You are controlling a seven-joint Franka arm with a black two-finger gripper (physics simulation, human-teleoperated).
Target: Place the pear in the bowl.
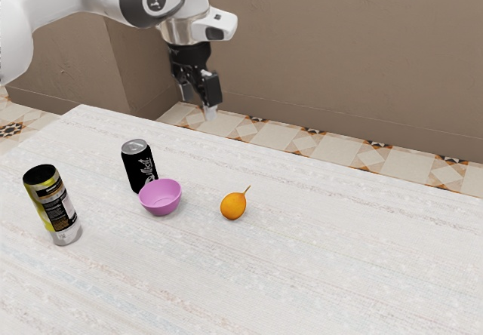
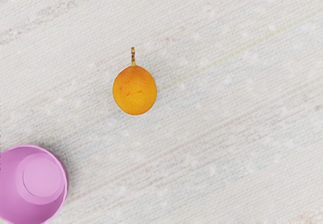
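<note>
The pear (image 1: 233, 207) lies well below the parted fingers (image 1: 210, 112), perhaps off-centre.

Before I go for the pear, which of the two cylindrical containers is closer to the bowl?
The black can with the silver top, right beside the bowl. The other, the black-topped canister with yellow on its side, stands farther off.

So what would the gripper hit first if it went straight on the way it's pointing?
Probably the table near the pear, or the pear itself; how the gripper lines up in depth is unclear.
</note>
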